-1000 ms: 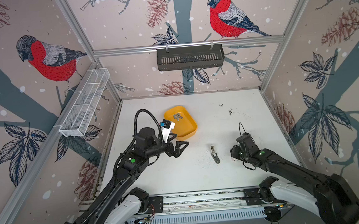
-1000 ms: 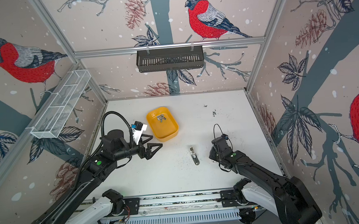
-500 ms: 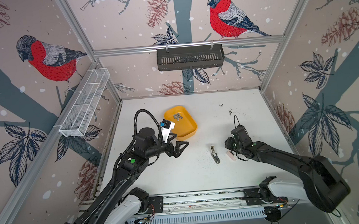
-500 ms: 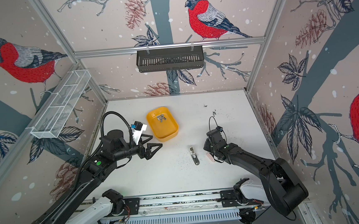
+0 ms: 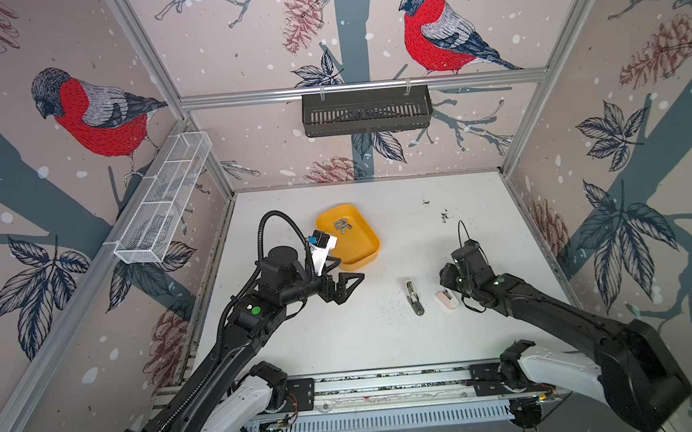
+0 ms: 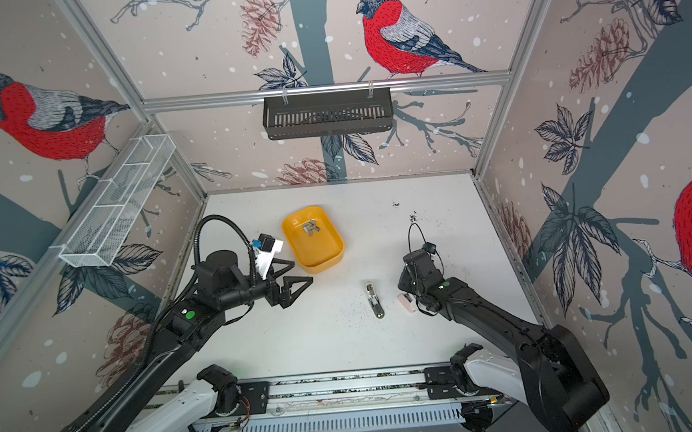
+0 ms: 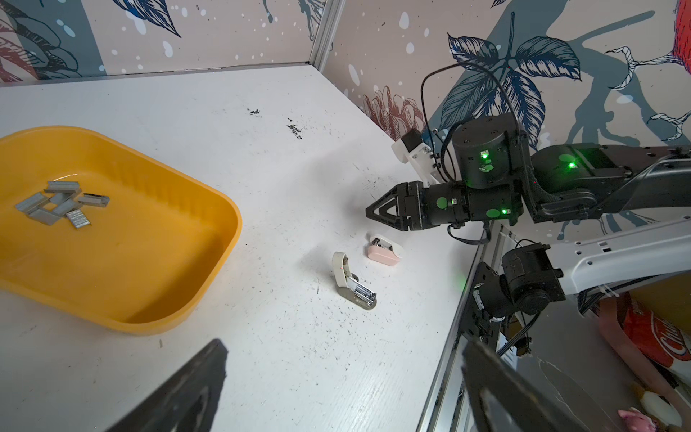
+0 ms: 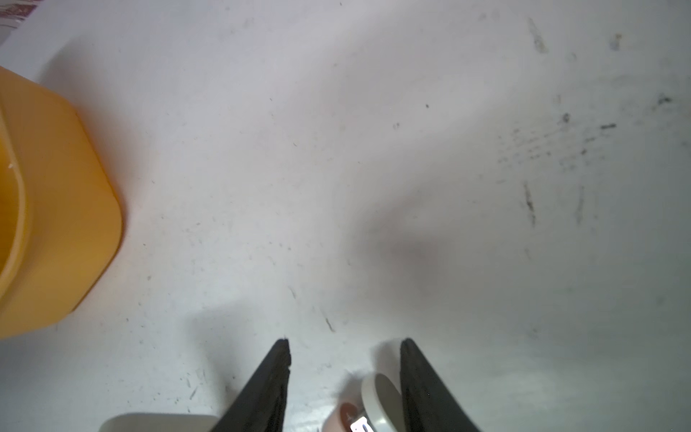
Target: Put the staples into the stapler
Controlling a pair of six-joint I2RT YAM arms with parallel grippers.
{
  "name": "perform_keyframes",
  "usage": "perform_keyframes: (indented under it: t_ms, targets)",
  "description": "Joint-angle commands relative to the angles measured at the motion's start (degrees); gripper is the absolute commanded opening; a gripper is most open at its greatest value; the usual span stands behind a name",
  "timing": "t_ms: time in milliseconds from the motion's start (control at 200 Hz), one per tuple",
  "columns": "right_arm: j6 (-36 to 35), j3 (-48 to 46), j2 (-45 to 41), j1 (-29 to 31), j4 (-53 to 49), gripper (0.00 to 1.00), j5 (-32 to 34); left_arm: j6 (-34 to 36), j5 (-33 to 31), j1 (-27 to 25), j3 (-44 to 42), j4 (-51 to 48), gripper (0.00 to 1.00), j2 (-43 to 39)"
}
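Pick-up step, I judge. The silvery-grey staple strips [image 7: 61, 204] lie in the yellow plastic tray [image 7: 209, 262]. The left claw [image 7: 344, 343] gapes nearby, and the right claw [image 8: 346, 341] sits released over the pink mini stapler [image 7: 381, 254]. Next move: down onto that stapler.

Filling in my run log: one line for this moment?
left gripper open | right gripper open above pink stapler | staples in yellow tray

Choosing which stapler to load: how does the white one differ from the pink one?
The white stapler lies hinged open, metal staple channel exposed; the pink stapler looks closed. The white stapler lies nearer the yellow tray; the pink stapler sits by the right hand. Both are small, on the table.
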Motion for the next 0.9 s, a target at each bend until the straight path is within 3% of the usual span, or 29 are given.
perform_keyframes:
  t_ms: [0, 195, 730, 896]
  targets:
    - [-2.2, -1.8, -1.9, 0.5, -4.9, 0.53, -3.5, -0.1, 0.8, 0.1, 0.1, 1.2, 0.98, -0.1]
    - [-5.0, -3.1, -2.4, 0.0, -4.4, 0.47, -3.1, -0.2, 0.9, 0.2, 0.0, 1.3, 0.98, -0.2]
    - [-6.1, 0.5, 3.1, -0.3, -5.9, 0.15, -1.4, -0.2, 0.7, 0.2, 0.1, 1.3, 0.98, -0.3]
    - [-6.7, 1.5, 4.6, -0.3, -6.7, 0.15, -1.2, -0.1, 0.8, 0.2, 0.0, 1.2, 0.98, -0.4]
